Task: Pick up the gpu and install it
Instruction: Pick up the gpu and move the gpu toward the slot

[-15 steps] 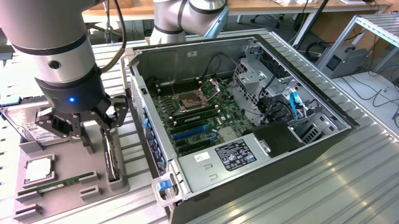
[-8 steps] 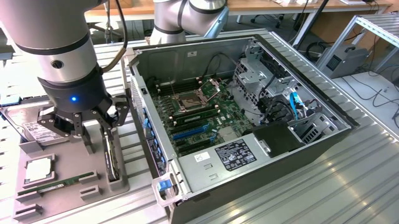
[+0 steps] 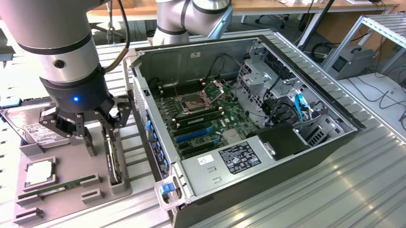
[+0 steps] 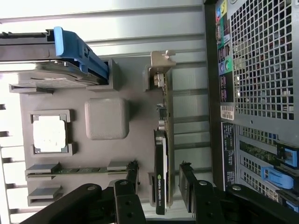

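arm (image 3: 54, 42) stood near vertical, wrist (image 3: 75, 95) pointed straight down, blue light on. gripper (image 3: 100, 142) sat low, jaws spread wide, fingers (image 4: 132, 179) parallel and apart, not clamped on anything.

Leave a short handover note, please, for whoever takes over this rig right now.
Gripper: open, jaws on either side of the gpu, nothing held.
Where things are: the gpu stands on edge in its holder on the grey parts tray, beside the open computer case.
Done: jaws lined up with the card.
Left: the gpu is not yet gripped, lifted or seated in the case.
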`<state>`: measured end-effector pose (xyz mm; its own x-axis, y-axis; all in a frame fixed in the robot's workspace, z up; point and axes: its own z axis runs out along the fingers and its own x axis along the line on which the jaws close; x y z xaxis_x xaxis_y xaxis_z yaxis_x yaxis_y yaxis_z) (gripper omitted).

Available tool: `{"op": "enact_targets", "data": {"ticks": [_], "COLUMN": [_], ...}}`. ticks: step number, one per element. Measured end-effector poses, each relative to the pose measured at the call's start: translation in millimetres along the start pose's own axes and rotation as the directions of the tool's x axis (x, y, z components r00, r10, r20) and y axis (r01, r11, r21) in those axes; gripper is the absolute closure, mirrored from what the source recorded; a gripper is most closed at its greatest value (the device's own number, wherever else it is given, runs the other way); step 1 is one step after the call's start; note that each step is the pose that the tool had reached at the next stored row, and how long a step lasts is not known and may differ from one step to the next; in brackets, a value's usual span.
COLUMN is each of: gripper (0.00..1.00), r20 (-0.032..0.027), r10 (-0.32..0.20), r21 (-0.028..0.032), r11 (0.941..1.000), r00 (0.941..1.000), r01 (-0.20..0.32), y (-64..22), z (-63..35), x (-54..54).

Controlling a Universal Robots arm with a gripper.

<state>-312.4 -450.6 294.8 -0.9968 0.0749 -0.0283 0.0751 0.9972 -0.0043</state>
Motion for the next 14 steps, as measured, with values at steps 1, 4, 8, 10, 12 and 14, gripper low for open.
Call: {"op": "enact_targets", "data": {"ticks": [1,4,8,10,12,14], "gripper": [0.52,0.52,0.52,0.52,0.52,0.52], "r20": [0.0000,0.0000,-0.0001,0.0000,-0.0001,0.0000], "r10": [0.000,0.000,0.000,0.000,0.000,0.000], "r21": [-0.0001,0.0001,0.0002,0.0001,0.0001,0.0000], "r11": [1.0000,1.0000,1.0000,1.0000,1.0000,1.0000], "r00": [1.0000,1.0000,1.0000,1.0000,1.0000,1.0000], "r01": [0.000,0.000,0.000,0.000,0.000,0.000], "y": [0.3,0.6,0.8,0.8,0.8,0.9], "z": [0.2,0.4,0.9,1.3,1.6,2.3], "x": [0.0,0.1,0.1,0.1,0.1,0.1]}}
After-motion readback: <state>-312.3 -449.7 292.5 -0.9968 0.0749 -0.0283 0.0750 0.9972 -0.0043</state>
